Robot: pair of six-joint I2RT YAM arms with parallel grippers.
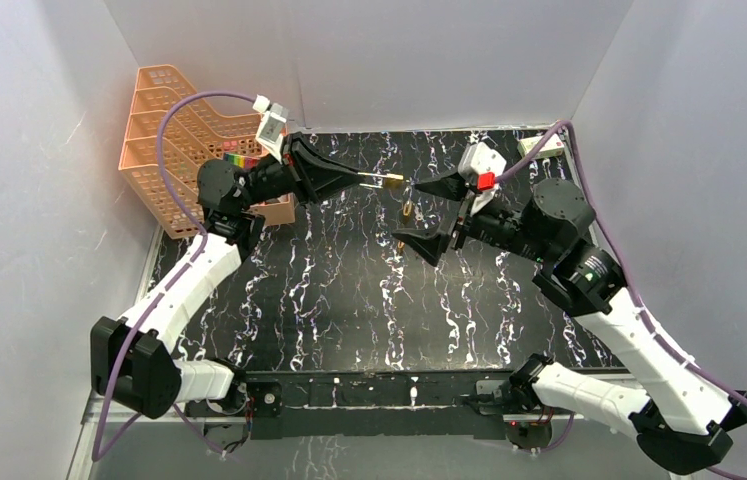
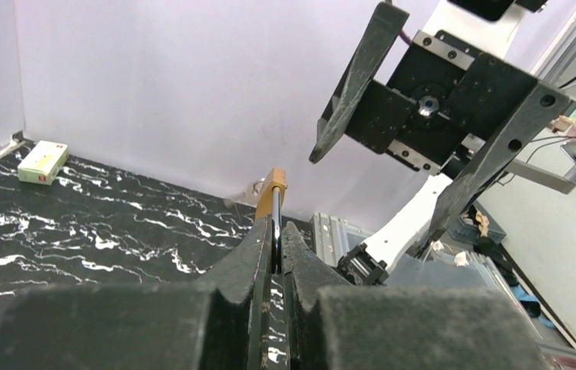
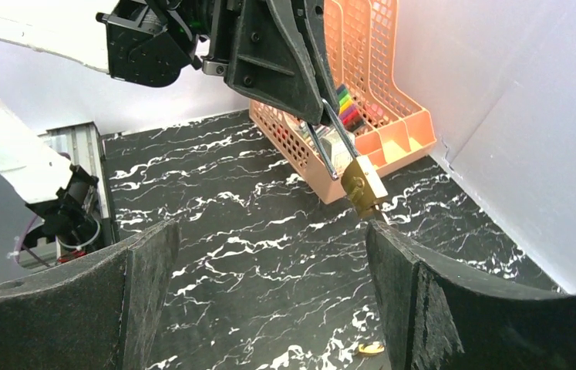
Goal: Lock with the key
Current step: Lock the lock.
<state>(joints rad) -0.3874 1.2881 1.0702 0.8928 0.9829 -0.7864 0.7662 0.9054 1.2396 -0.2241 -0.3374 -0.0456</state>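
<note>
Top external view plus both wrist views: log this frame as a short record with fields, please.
padlock: brass body, held in the air by its shackle
left end effector: shut on the shackle
right end effector: open, close to the padlock, holding nothing
small brass item: lies on the table, possibly the key; too small to confirm
orange mesh organiser: far left corner
small white box: far right corner

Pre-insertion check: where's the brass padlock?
Top view: the brass padlock is mid-air over the black marbled table, steel shackle pinched in the left gripper, close to the far finger of the open right gripper.
</note>
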